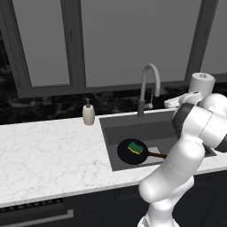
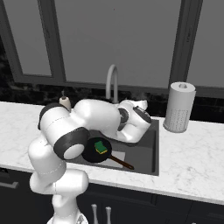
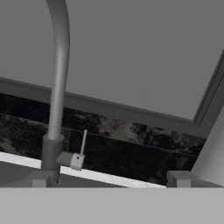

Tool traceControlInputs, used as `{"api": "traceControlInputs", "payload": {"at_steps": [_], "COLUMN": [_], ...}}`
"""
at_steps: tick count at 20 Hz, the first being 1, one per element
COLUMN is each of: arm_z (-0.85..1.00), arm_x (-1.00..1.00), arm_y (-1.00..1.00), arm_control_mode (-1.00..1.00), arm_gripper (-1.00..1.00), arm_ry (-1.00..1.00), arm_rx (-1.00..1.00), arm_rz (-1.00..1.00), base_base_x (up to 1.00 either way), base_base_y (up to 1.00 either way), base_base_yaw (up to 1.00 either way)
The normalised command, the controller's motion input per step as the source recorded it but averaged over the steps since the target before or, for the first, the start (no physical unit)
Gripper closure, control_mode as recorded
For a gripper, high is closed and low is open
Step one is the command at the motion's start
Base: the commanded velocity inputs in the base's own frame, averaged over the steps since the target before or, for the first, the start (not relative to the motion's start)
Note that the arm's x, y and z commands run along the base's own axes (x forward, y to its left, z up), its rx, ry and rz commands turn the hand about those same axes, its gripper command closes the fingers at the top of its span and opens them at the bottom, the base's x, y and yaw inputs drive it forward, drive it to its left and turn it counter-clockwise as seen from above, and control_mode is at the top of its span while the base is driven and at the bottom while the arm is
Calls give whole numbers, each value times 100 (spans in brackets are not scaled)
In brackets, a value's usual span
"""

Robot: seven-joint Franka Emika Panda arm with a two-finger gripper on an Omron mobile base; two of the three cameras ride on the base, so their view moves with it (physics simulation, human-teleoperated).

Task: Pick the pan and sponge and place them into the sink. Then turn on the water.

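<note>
Sponge [image 1: 136, 147] lies inside the pan [image 1: 131, 152], and the pan rests on the bottom of the sink [image 1: 133, 125], lower centre of both base views. Pincer [image 3: 109, 181] stands wide apart, holding nothing, facing the faucet [image 3: 58, 87] and its lever [image 3: 82, 144].

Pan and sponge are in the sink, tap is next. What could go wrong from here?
1. The lever is thin and sits left of centre between the open hand's fingertips; a straight push may miss it.
2. The paper-towel roll stands beside the hand; a wide swing could knock it.
3. The sponge lies loose in the pan; water may shift it.
</note>
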Motion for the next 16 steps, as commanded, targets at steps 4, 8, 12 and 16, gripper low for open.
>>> {"api": "traceControlInputs", "payload": {"at_steps": [4, 8, 12, 16], "arm_z": [-17, -27, -40, -26], "arm_x": [0, 0, 0, 0], "arm_y": [-28, -34, -52, -66], "arm_control_mode": [-100, -100, -100, -100], "arm_gripper": [-100, -100, -100, -100], "arm_ry": [-13, -2, 0, 0], "arm_rx": [9, 8, 15, 22], "arm_rz": [25, 24, 26, 26], "base_base_x": [0, 0, 0, 0], "base_base_y": [0, 0, 0, 0], "base_base_yaw": [0, 0, 0, 0]}}
